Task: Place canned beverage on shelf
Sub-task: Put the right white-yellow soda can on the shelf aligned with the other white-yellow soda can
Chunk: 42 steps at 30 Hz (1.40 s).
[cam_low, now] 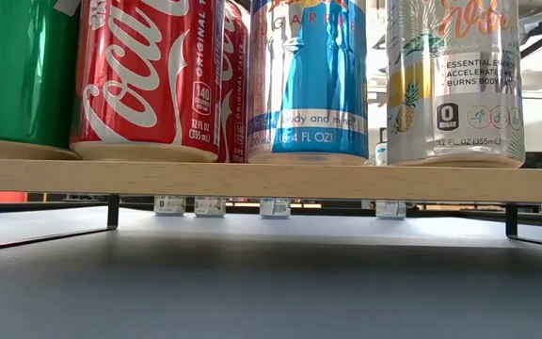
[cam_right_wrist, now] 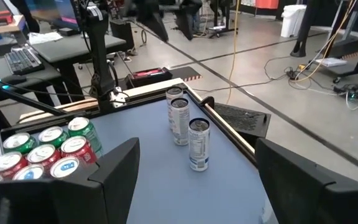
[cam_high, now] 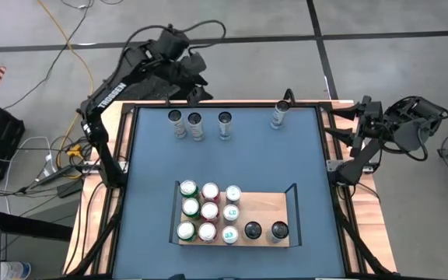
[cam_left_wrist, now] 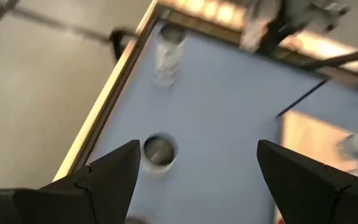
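The left gripper [cam_high: 198,92], fingers spread and holding nothing, hangs over the table's far edge just beside the three upright slim cans [cam_high: 185,124] near its far-left corner, nearer than the open, empty right gripper [cam_high: 362,117].

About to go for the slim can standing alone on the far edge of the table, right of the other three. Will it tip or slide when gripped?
The lone slim can stands upright, tall and narrow, so a high nudge would probably topple it, and then it would likely roll. Its smooth metal wall may slip between the fingers. It stands near the table's edge, so a push outward is risky.
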{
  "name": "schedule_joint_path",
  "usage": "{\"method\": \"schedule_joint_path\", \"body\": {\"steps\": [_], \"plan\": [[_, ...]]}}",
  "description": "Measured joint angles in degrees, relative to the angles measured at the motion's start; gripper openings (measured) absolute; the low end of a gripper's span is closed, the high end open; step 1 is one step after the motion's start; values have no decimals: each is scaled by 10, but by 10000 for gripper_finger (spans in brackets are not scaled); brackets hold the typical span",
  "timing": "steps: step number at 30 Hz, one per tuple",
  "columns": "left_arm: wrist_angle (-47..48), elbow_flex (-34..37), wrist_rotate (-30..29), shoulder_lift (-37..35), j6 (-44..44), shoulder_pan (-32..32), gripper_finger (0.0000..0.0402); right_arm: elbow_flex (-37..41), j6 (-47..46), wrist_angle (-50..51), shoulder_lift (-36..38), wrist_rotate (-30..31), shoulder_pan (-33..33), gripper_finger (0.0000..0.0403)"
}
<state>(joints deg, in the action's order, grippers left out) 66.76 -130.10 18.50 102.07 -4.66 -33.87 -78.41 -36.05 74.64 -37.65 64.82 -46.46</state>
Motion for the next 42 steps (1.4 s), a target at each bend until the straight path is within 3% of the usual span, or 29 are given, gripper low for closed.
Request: {"method": "schedule_joint_path", "body": {"steps": [5,9,14,19,25,30,36,42], "plan": [[-60,-48,27,-5,7,27,308,0,16,2,0,4,0,301],[-161,-35,47,-50,-21,39,308,0,20,1,0,11,0,301],[-163,-3,2,-105,-37,22,308,0,21,1,0,11,0,301],[-202,108,-15,-164,-46,18,308,0,21,4,0,11,0,301],[-370,342,-31,-247,-13,12,308,0,20,0,0,13,0,301],[-467,472,-92,-298,-25,-1,308,0,21,0,0,13,0,301],[-468,535,-104,-297,-56,0,308,0,21,2,0,13,0,301],[-409,534,-114,-267,-57,1,308,0,22,6,0,13,0,301]]}}
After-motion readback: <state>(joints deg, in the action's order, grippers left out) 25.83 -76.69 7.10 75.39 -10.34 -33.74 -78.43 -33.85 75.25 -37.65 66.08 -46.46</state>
